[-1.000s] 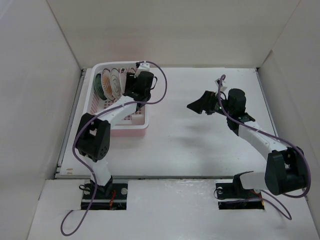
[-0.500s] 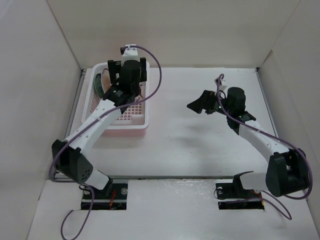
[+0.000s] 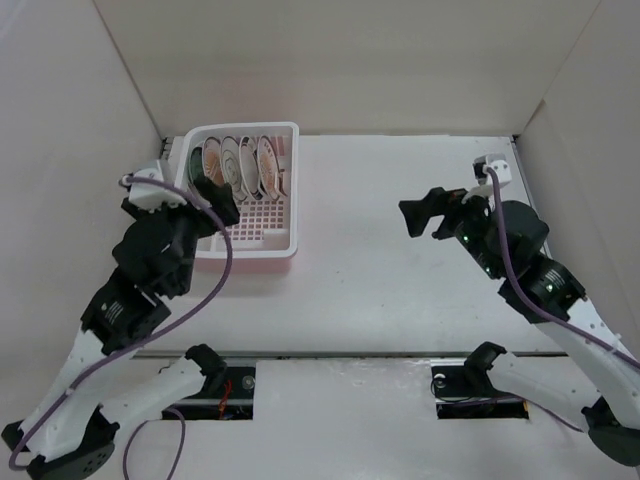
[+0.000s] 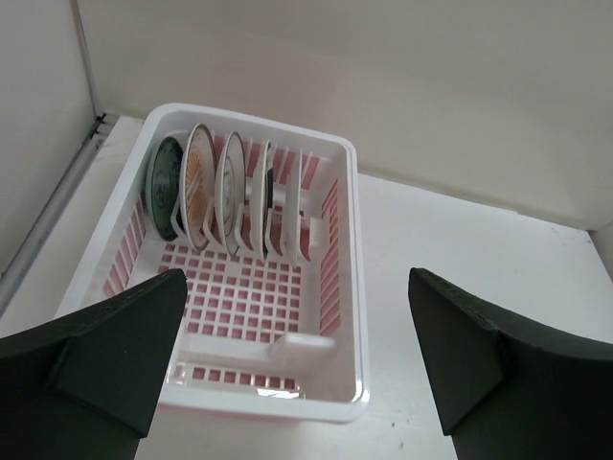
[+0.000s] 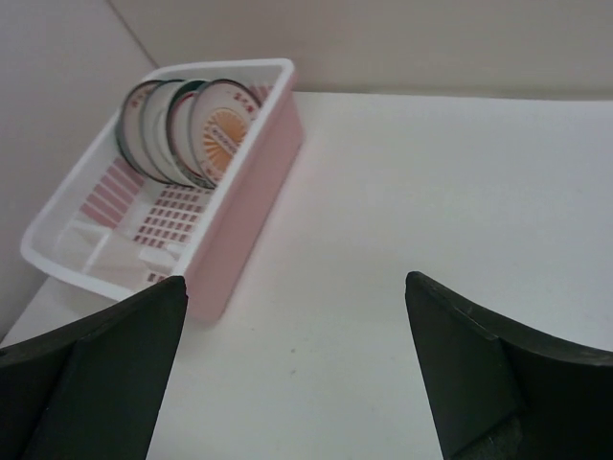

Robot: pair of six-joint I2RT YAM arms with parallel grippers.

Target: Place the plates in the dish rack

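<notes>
While the plates (image 4: 225,192) stand on edge in the far slots of the dish rack (image 4: 351,287), likely stiff, slick, fragile, best pinched at the top rim, left gripper (image 4: 297,278) and right gripper (image 5: 296,278) gape empty.

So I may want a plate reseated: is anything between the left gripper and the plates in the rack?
Nothing visible does. The left gripper hangs open by the dish rack's near end; only bare floor separates it from the plates upright at the far end.

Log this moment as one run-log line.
dish rack: far-left corner of table | plates: upright in its far-end slots | left claw: open, empty, beside rack | right claw: open, empty, above table
</notes>
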